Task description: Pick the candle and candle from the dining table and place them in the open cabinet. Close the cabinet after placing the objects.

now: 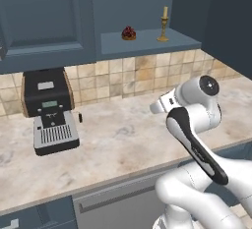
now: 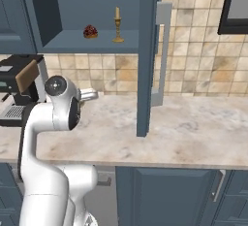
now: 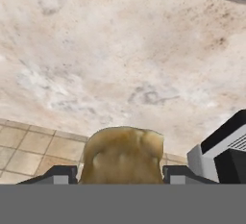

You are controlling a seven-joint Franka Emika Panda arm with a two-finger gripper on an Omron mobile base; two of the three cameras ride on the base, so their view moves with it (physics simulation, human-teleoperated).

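We carry the squat ribbed yellow-gold candle (image 3: 123,155) clamped between the gripper (image 3: 120,174) fingers, because it must join the thin cream candle on its brass candlestick (image 2: 117,25) standing in the open dark blue-grey wall cabinet (image 2: 72,40).

**Hidden and cut off around the open cabinet**

The ribbed candle (image 3: 122,155) loses its lower part at the hand view's bottom, between the finger tips (image 3: 57,174). Left of the cabinet (image 2: 82,40), the coffee machine (image 2: 17,91) sits partly behind the arm. The dark red lump (image 1: 129,33) on the shelf is too small to identify. The cabinet door (image 2: 147,55) runs past the top edge.
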